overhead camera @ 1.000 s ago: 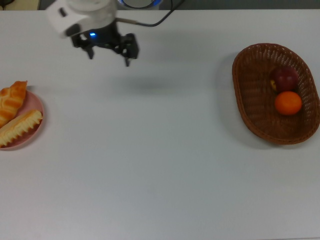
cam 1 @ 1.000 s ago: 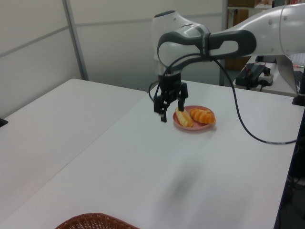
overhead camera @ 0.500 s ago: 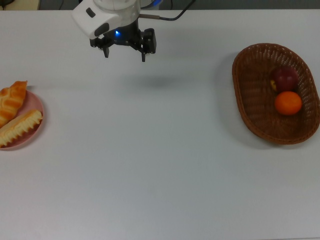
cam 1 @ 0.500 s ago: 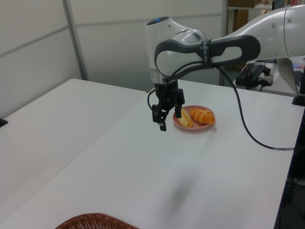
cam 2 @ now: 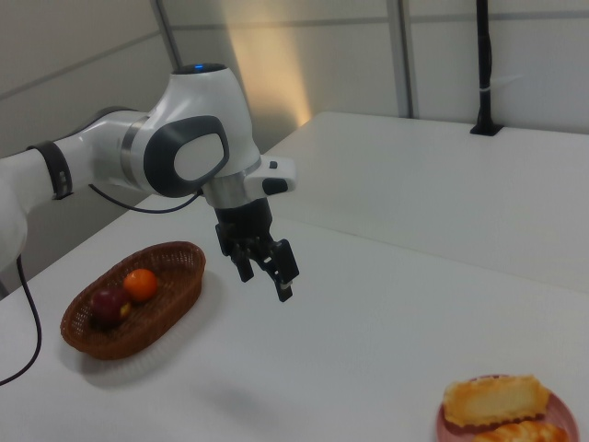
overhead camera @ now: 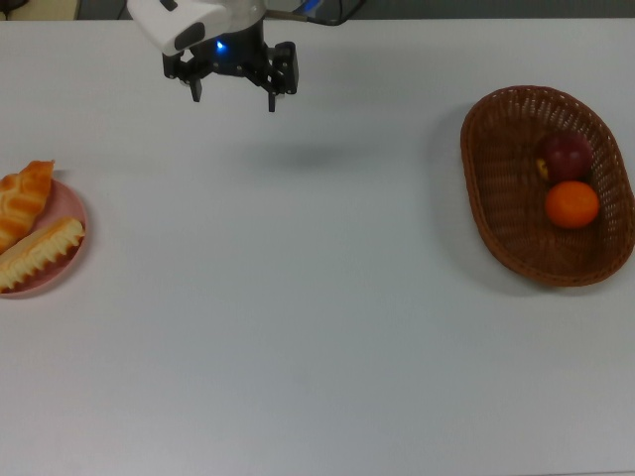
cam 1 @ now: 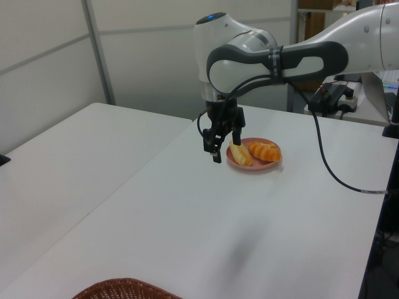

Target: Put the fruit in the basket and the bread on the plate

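The brown wicker basket [overhead camera: 478,188] stands at the top view's right, with the dark red apple [overhead camera: 566,154] and the orange mandarin [overhead camera: 572,204] inside it. At the top view's left edge, the pink plate [overhead camera: 72,205] carries the braided roll [overhead camera: 22,198] and the striped roll [overhead camera: 40,253]. My gripper [overhead camera: 233,99] hangs open and empty above the table's far side, well apart from both. In the left view the gripper [cam 1: 213,153] hovers just in front of the plate [cam 1: 255,167]. In the right view the gripper [cam 2: 266,284] sits between the basket [cam 2: 110,345] and the plate [cam 2: 444,427].
The white table [overhead camera: 317,327] spreads between plate and basket. A black cable [cam 1: 318,156] trails from the arm across the table in the left view. A second white table [cam 1: 56,162] adjoins it at the left view's left.
The gripper swung toward the top view's right, then came back slightly left and up. It stayed open and empty. Fruit, bread, plate and basket have not moved.
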`<state>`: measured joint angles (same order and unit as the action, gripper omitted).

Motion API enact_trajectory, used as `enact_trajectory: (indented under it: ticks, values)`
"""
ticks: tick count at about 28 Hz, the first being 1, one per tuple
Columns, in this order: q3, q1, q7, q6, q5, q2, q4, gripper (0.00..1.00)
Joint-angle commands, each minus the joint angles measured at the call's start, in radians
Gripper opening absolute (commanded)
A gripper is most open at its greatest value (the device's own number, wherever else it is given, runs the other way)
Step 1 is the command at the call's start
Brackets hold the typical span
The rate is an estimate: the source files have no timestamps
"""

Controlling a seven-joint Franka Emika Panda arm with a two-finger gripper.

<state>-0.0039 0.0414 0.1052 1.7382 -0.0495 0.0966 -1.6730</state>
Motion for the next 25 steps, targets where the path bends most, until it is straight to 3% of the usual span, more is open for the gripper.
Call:
enact_trajectory:
  ticks: [1, 25]
  values:
    - [-0.011, -0.005, -0.025, -0.029, -0.015, -0.020, 0.007, 1.00]
    - [-0.011, -0.021, -0.055, -0.037, -0.013, -0.014, 0.009, 1.00]
